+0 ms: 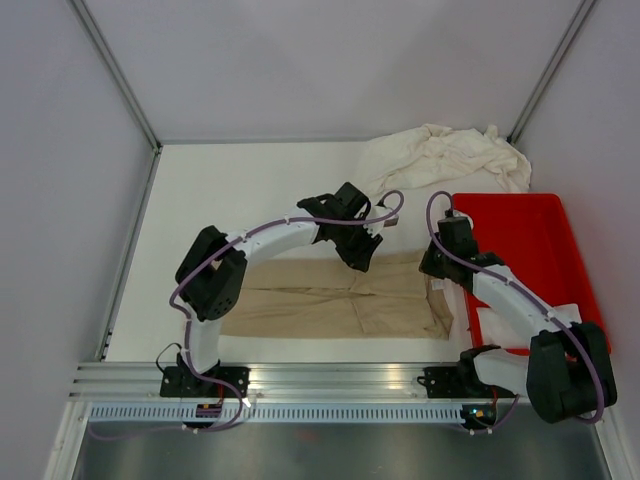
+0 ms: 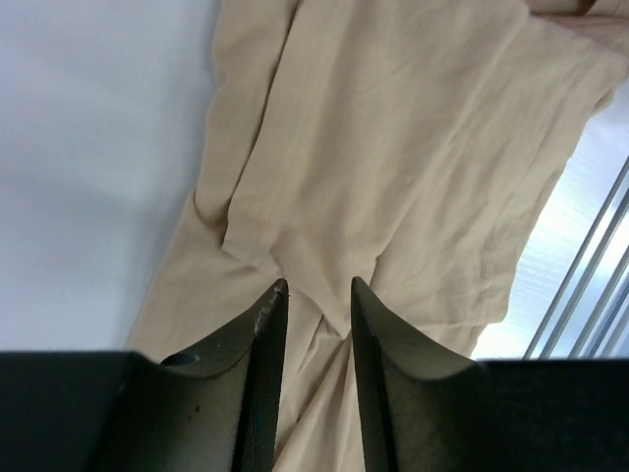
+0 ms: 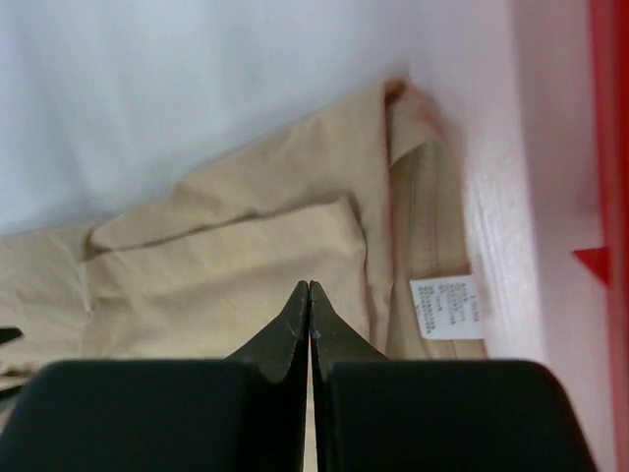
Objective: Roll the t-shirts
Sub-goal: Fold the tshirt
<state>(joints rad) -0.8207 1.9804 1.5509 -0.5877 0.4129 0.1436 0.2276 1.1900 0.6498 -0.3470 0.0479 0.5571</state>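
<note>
Matt, creased tan cloth trousers lie beside a glossy red plastic tray (image 1: pixel 530 235).

in the overhead view the left arm (image 1: pixel 290 232) covers the far edge of the tan trousers (image 1: pixel 330 300), and the right arm (image 1: pixel 500 290) hides those trousers' end toward 3 o'clock and part of the red tray (image 1: pixel 545 240). the left tool (image 1: pixel 358 252) sits against dark housing there, so its gap cannot be read. in the right wrist view the white label (image 3: pixel 447 307) carries print too small to read. in the left wrist view the trousers run off the top edge.
</note>
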